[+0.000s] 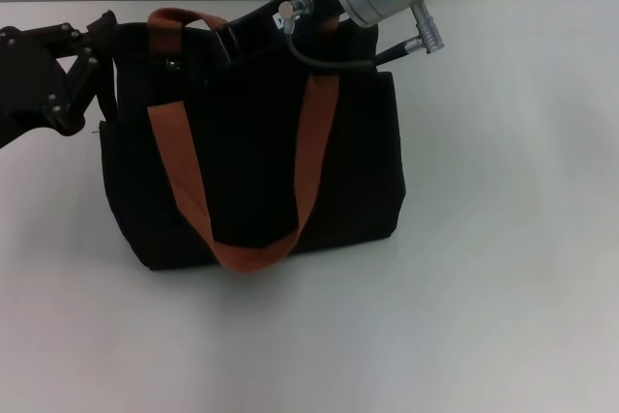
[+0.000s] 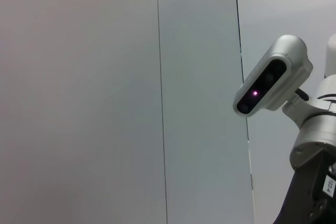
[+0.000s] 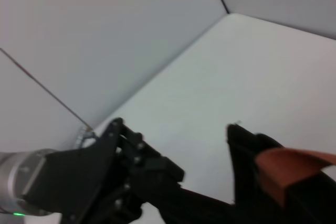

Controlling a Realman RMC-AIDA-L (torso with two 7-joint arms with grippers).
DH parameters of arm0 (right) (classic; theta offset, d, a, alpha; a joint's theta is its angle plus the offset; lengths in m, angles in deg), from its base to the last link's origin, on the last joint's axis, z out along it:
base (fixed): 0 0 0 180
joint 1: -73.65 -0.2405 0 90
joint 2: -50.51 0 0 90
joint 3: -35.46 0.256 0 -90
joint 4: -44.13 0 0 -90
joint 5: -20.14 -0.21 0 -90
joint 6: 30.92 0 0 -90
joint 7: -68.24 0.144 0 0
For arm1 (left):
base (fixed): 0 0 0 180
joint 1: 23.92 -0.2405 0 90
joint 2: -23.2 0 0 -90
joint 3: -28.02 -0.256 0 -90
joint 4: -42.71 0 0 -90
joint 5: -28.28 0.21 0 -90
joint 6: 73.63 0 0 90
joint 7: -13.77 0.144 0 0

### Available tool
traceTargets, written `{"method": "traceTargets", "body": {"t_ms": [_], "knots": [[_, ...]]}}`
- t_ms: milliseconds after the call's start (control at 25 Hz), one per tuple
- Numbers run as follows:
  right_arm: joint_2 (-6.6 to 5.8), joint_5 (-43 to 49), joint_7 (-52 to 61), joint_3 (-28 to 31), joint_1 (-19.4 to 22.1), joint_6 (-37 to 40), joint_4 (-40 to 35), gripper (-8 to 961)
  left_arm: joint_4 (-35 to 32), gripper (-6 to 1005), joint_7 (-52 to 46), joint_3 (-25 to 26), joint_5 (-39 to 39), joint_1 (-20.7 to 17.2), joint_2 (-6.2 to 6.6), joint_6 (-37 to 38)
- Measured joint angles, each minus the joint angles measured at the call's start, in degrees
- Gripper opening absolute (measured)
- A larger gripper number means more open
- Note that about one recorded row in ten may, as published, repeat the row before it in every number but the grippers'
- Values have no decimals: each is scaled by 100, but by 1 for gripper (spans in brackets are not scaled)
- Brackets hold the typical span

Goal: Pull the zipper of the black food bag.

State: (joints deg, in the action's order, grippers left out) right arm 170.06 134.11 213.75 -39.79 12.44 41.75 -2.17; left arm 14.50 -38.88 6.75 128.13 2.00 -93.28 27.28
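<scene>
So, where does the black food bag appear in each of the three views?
Head view: the black food bag lies in the middle of the white table, with the left tool at its upper left corner.
Left wrist view: not in it; only a wall and the right arm.
Right wrist view: a corner of it, with a rust-brown handle.
Shared landmark: the rust-brown handle.

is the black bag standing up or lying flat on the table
Standing upright. In the head view the black food bag rests on its base on the white table, its front brown handle hanging down the front face.
</scene>
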Motion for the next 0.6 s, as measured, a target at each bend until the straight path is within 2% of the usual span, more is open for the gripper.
{"method": "traceTargets", "body": {"t_ms": [240, 520, 560, 600], "knots": [[9, 636, 740, -135, 249, -7, -622, -1, 0, 24, 0, 0, -1, 0, -6, -22], [6, 1522, 1560, -140, 830, 225, -1620, -1, 0, 24, 0, 24, -55, -6, 7, -116], [7, 1721, 1728, -130, 1020, 297, -1902, -1, 0, 24, 0, 24, -59, -7, 9, -126], [7, 1721, 1728, -130, 1020, 297, -1902, -1, 0, 24, 0, 24, -59, -7, 9, -126]]}}
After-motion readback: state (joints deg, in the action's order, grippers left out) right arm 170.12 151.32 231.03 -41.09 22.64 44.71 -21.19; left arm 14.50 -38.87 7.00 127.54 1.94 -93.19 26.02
